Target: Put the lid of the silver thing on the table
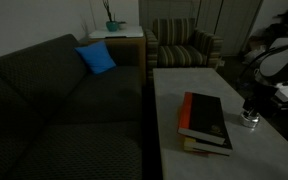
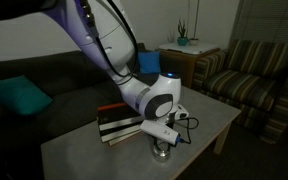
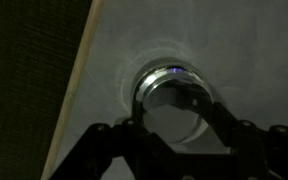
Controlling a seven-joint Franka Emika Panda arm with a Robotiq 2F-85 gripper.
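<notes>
In an exterior view the silver tin sits near the tabletop edge, beside the books; in an exterior view the arm hangs right over it. From the wrist, the jaws straddle its lid; whether they pinch it I cannot tell.

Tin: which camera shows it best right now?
Wrist view: the tin fills the centre, seen from above, rim clear. In both exterior views it shows plainly but small, by the gripper.
</notes>
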